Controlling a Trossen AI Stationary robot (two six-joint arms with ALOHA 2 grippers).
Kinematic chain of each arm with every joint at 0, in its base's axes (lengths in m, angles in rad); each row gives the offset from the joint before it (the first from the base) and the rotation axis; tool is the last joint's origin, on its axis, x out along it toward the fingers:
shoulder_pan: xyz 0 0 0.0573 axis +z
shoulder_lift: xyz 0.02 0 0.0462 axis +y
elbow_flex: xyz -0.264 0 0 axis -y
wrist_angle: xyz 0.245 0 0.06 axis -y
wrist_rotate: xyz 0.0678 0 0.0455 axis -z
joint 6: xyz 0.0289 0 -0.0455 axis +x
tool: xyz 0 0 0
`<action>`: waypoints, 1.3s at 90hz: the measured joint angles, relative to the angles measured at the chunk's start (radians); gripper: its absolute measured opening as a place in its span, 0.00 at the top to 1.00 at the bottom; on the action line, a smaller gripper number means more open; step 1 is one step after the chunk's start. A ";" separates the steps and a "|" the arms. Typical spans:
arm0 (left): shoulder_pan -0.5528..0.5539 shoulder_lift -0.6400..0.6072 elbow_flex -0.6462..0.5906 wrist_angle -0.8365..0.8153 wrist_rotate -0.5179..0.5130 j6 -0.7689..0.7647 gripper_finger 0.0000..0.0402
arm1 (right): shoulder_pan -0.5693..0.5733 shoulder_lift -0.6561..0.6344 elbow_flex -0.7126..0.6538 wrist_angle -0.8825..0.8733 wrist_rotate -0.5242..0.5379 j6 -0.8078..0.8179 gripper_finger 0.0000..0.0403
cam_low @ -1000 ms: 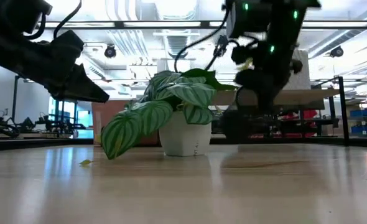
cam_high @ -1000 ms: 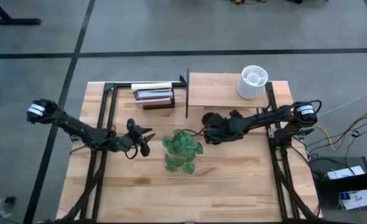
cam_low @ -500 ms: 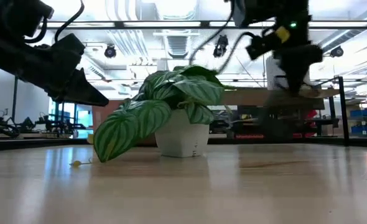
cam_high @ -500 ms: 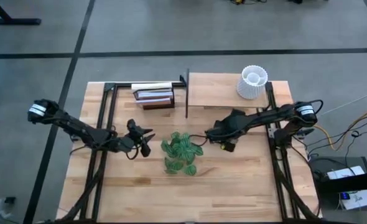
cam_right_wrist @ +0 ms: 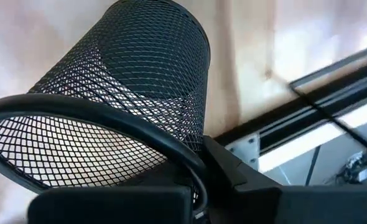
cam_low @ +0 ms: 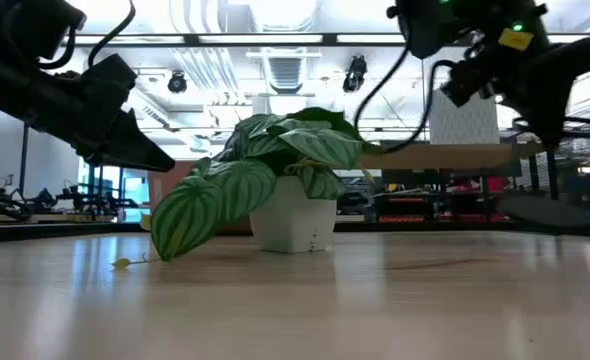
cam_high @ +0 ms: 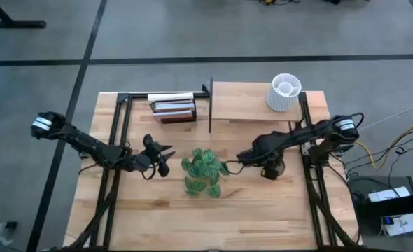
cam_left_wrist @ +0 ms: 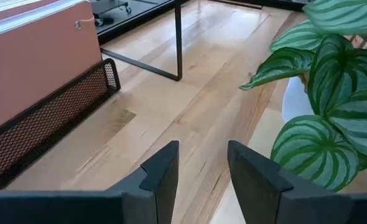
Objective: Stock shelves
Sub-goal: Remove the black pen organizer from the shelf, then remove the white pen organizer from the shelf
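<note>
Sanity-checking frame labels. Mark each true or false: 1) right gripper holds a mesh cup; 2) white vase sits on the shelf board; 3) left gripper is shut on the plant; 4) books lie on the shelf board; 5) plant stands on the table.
1) True: the right gripper pinches the rim of the mesh cup.
2) True: the white vase stands on the shelf board.
3) False: the left gripper is open, beside the plant.
4) False: the books sit in the rack left of the board.
5) True.
</note>
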 joint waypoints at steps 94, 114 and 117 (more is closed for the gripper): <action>0.000 0.000 0.000 0.001 0.000 0.002 0.70 | 0.038 -0.208 -0.280 0.005 -0.049 0.285 0.80; 0.000 0.000 0.000 0.002 0.000 0.002 0.71 | 0.038 -0.209 -0.282 -0.005 0.025 0.342 0.68; 0.000 0.000 0.000 0.005 0.000 0.002 0.71 | 0.038 -0.209 -0.281 -0.004 0.032 0.349 0.66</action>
